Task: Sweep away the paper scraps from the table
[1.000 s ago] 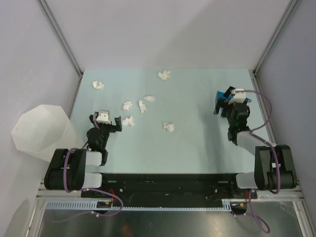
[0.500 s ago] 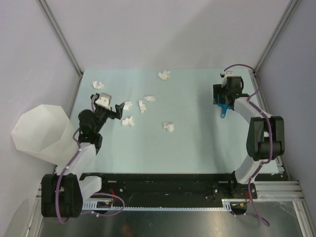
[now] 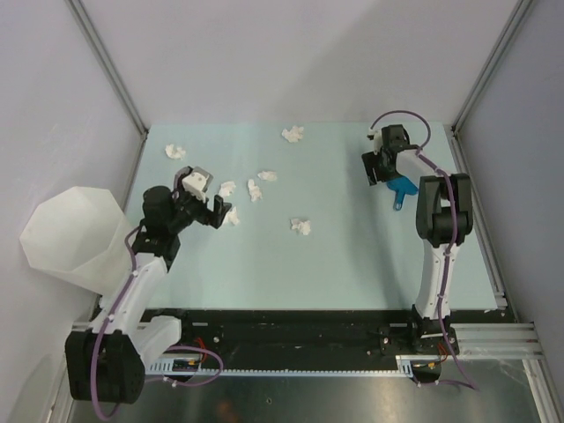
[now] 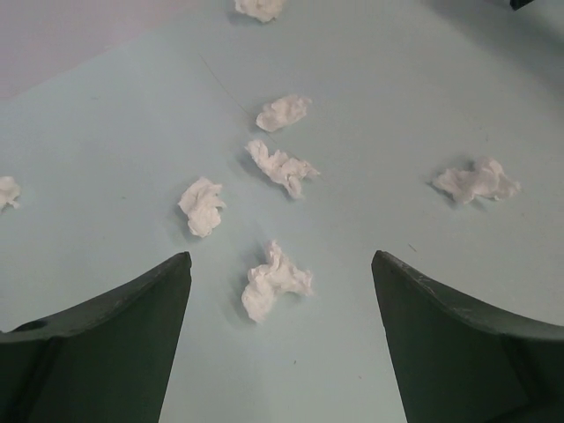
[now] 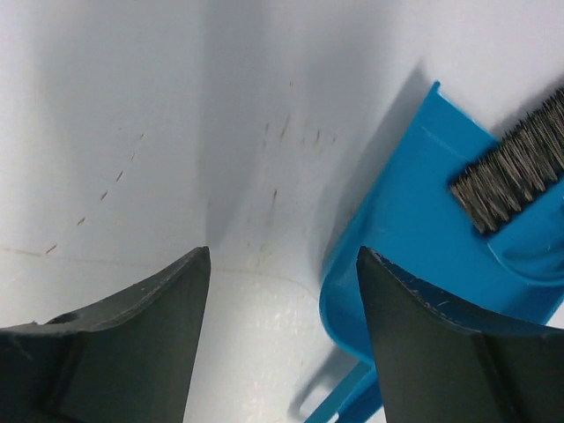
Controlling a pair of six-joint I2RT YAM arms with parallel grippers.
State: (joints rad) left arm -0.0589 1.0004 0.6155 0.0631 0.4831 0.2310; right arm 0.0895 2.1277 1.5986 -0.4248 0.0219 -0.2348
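Several crumpled white paper scraps lie on the pale green table [image 3: 352,264]: one at the far left [image 3: 175,152], one at the far middle [image 3: 293,134], a cluster [image 3: 255,189] and one apart [image 3: 301,226]. My left gripper [image 3: 210,198] is open and empty, high over the table at the cluster's left side. In the left wrist view the gripper [image 4: 280,263] has its jaws wide apart, with the nearest scrap [image 4: 275,282] lying between the fingertips and others [image 4: 282,167] beyond. My right gripper [image 3: 381,164] is open and empty beside a blue dustpan [image 3: 402,187].
A translucent white bin [image 3: 75,233] stands off the table's left edge. In the right wrist view the gripper [image 5: 282,254] is open, with the blue dustpan [image 5: 414,229] and a brush's dark bristles [image 5: 511,176] to the right of the right finger. Grey walls enclose the table.
My left arm has reached forward and right, up to the scrap cluster. My right arm has stretched to the far right of the table, its gripper moving left past the blue dustpan.
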